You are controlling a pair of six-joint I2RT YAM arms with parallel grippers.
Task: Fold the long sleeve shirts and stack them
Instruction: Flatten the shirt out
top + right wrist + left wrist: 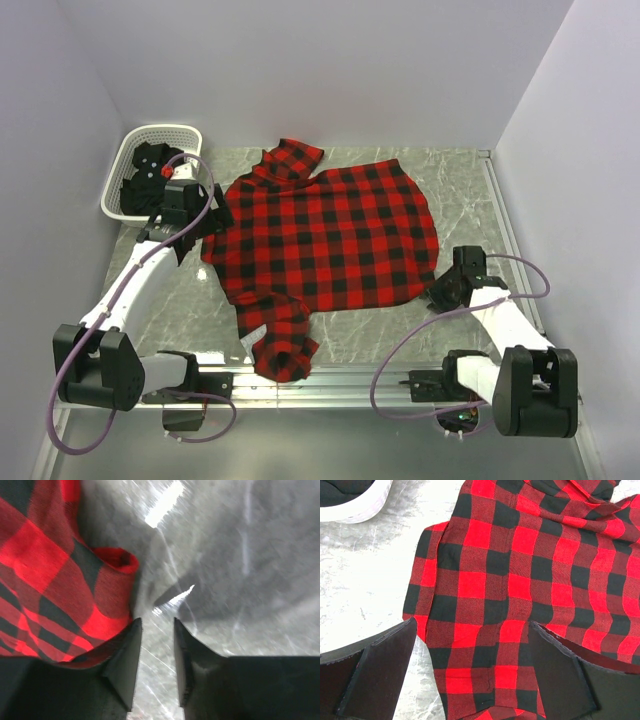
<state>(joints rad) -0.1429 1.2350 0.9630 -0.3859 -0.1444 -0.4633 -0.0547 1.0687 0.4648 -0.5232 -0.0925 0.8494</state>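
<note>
The red-and-black check long sleeve shirt (330, 230) lies spread flat in the middle of the table, collar (290, 155) to the left side and one sleeve (285, 345) bunched toward the near edge. My left gripper (205, 215) hovers open over the shirt's left edge (470, 585), its fingers (375, 670) wide apart with nothing between them. My right gripper (440, 290) sits at the shirt's lower right hem (115, 562). Its jaws (157, 630) stand a narrow gap apart over bare table, with cloth lying against the outside of the left finger. A black shirt (340, 490) lies in the basket.
A white lattice basket (185, 133) stands at the far left corner beside the left arm. The grey marble tabletop (460, 190) is walled in at the back and both sides. A metal rail (340, 375) runs along the near edge.
</note>
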